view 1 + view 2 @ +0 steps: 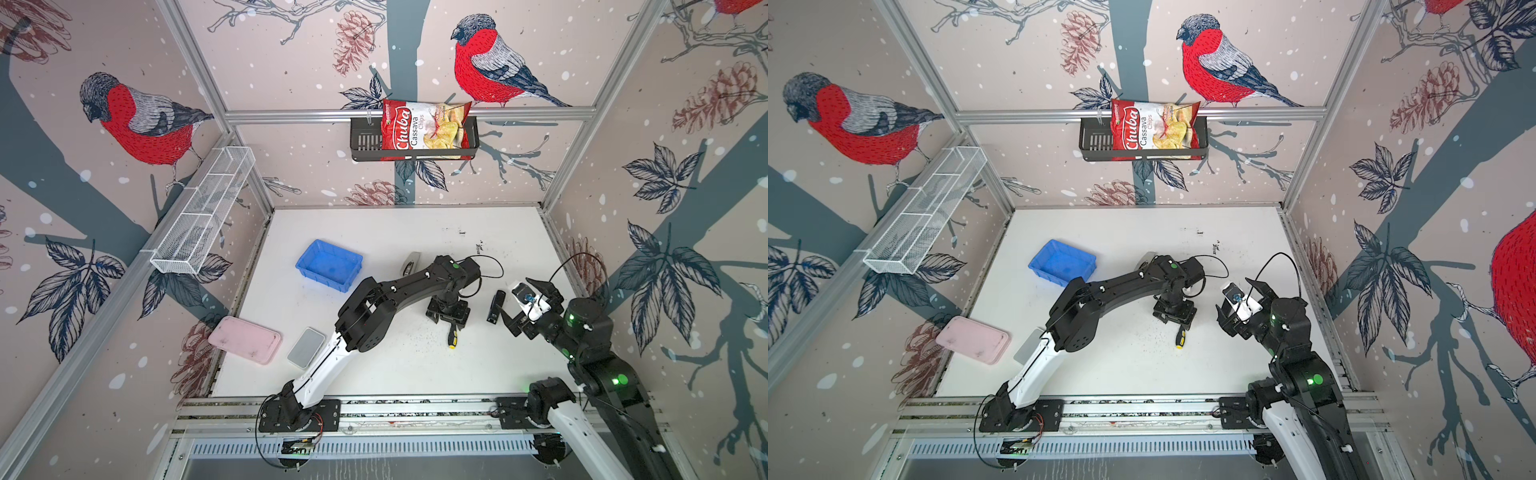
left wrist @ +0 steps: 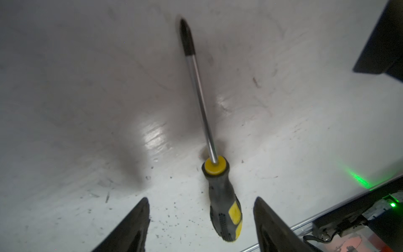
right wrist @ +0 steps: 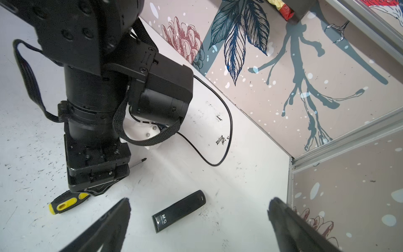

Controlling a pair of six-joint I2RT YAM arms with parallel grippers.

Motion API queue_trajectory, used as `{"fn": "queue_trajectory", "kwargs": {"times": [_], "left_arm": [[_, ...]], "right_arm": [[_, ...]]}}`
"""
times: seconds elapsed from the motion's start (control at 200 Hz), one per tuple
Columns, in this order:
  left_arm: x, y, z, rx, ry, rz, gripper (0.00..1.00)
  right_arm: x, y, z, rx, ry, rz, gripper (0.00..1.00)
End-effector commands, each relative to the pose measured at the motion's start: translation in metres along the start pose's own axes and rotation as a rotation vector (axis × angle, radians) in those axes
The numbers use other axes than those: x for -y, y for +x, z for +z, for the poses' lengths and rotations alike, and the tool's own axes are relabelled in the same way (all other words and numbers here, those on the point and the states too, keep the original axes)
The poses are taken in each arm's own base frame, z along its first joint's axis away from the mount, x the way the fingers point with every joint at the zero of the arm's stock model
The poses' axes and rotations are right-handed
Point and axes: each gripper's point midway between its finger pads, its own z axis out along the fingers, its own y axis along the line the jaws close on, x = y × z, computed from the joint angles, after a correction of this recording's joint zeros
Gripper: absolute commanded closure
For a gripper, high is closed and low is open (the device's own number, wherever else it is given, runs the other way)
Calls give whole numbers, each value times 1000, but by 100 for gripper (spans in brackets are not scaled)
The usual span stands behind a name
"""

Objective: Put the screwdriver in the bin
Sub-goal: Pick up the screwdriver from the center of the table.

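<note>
The screwdriver [image 2: 222, 196] lies on the surface [image 1: 374, 232], well apart from the empty blue bin [image 1: 328, 264]. The left claw [image 2: 200, 198] is open, one finger on each side of the handle, not holding it yet. Grabbing, carrying and dropping are all left to do.

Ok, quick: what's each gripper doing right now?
Left gripper: open, straddling the screwdriver handle, not gripping it.
Right gripper: open, empty.
</note>
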Motion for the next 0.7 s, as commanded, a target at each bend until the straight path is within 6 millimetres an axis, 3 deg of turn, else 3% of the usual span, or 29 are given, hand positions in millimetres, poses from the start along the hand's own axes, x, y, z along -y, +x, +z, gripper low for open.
{"fn": "queue_trajectory", "kwargs": {"times": [0.0, 0.255, 0.42, 0.696], "left_arm": [[-1, 7, 3, -57, -3, -2, 28], [-2, 6, 21, -104, -6, -21, 37], [-5, 6, 21, -97, -29, -30, 57], [-37, 19, 27, -101, -167, -67, 69]], "right_arm": [[-4, 7, 1, -29, -10, -24, 0], [-5, 7, -1, -43, -9, -44, 0], [-4, 9, -3, -55, -4, -43, 0], [-4, 11, -2, -55, 4, -23, 1]]}}
